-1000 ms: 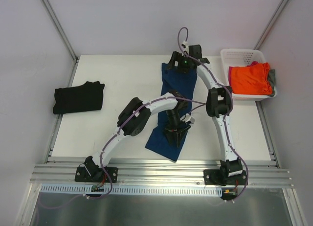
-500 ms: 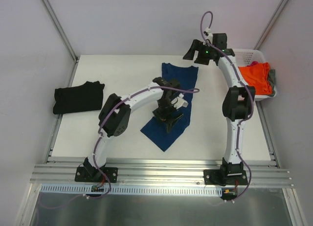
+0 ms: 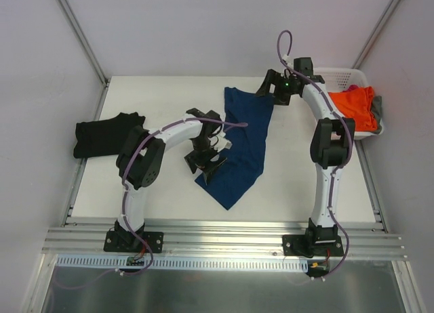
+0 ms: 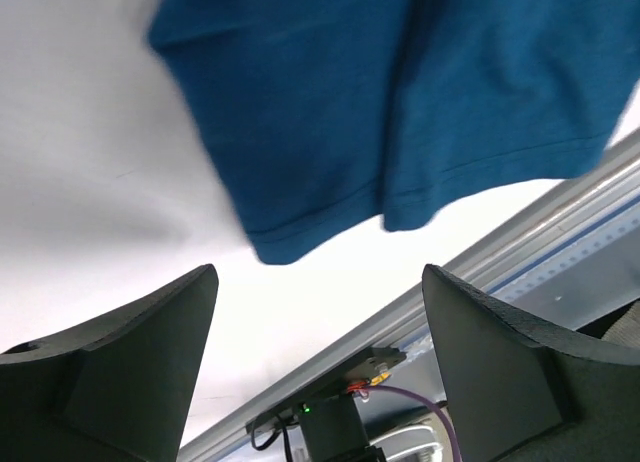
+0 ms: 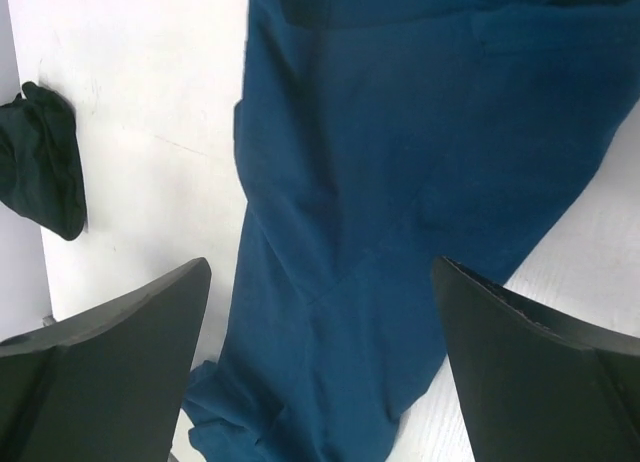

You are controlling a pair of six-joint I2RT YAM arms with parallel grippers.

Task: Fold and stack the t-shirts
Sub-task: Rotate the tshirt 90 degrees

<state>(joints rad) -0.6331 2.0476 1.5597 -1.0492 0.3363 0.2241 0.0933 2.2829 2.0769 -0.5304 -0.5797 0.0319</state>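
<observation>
The navy blue t-shirt [image 3: 245, 140] lies as a long folded strip in the middle of the table, print hidden. It also shows in the left wrist view [image 4: 400, 102] and the right wrist view [image 5: 400, 182]. The black t-shirt [image 3: 108, 134] lies folded at the left edge and shows in the right wrist view [image 5: 45, 162]. The orange t-shirt [image 3: 347, 108] lies in the basket, with pink [image 3: 352, 89] and grey [image 3: 377, 108] cloth at its edges. My left gripper [image 3: 203, 164] [image 4: 320, 332] is open and empty, just left of the blue shirt's lower end. My right gripper [image 3: 266, 90] [image 5: 320, 332] is open and empty above the shirt's far right corner.
The white plastic basket [image 3: 336, 75] stands at the back right corner. An aluminium rail [image 3: 224, 233] runs along the near table edge. Frame posts and pale walls close in the left, right and back sides.
My left gripper has come off the blue shirt and moved left. The shirt's near end has shifted up and left. My right gripper has left the shirt's far end and hovers at its right corner.
</observation>
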